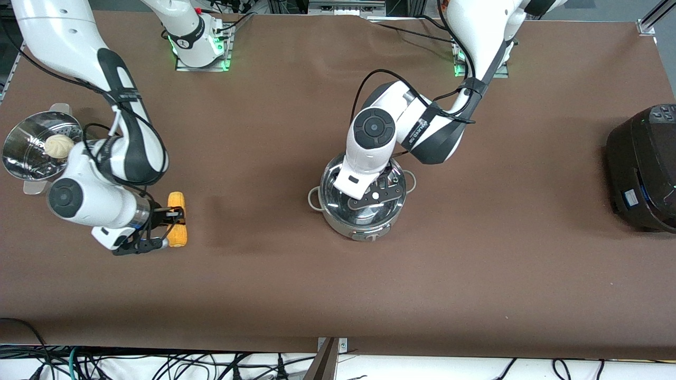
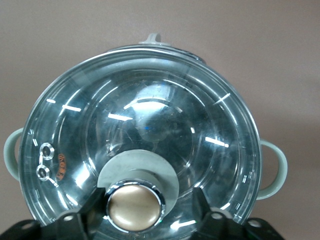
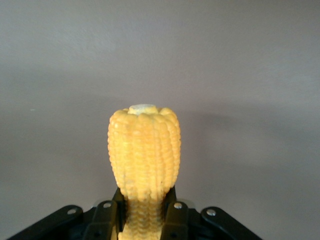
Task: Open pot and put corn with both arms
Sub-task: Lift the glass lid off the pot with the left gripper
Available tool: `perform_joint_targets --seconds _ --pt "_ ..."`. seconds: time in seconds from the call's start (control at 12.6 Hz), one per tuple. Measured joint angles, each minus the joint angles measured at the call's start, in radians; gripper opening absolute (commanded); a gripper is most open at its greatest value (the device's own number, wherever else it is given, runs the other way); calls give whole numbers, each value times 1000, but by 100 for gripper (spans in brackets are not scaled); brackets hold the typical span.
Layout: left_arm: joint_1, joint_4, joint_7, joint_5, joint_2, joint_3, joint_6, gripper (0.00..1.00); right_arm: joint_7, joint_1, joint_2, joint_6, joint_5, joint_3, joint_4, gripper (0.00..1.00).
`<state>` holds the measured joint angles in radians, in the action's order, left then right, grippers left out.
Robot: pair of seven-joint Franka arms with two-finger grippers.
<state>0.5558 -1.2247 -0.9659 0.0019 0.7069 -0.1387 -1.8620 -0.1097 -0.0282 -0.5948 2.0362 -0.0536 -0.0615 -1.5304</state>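
Corn (image 1: 177, 227), stiff, light, near the tabletop's right-arm edge, sits clamped mid-cob in the right hand (image 1: 168, 228); the left hand (image 1: 376, 196) closes on the pot's (image 1: 364, 198) slippery lid knob (image 2: 134, 207).

You are looking at a plain brown table (image 1: 296, 295) with no pattern on it. The pot (image 1: 364, 224) is showing shiny silver steel, its loop handles a pale grey-green in the left wrist view, and its clear glass lid (image 2: 150, 125) is throwing white streaks of glare around a copper-coloured knob (image 2: 134, 207) ringed in chrome. The corn (image 1: 177, 227) is glowing yellow-orange, its kernels running in neat rows, with a pale cream tip. Both arms are showing white shells with black bands; the left gripper (image 1: 377, 195) and right gripper (image 1: 169, 228) are black. The bases are glowing green. The steamer basket (image 1: 29, 142) is gleaming silver with dotted perforations around a cream-white bun (image 1: 57, 146). The rice cooker (image 1: 641, 169) is black.
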Motion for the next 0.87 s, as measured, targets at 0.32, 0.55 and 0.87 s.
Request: perform_joint_targets --seconds 0.32,0.55,0.87 --pt "-3 0 1 0 -1 0 14 0 -1 4 10 -185 1 29 148 0" --pt "-6 0 15 0 -3 1 21 0 -2 9 10 -325 1 43 249 0" --pt "-46 8 35 0 -43 3 88 0 -2 13 13 -549 4 46 439 0"
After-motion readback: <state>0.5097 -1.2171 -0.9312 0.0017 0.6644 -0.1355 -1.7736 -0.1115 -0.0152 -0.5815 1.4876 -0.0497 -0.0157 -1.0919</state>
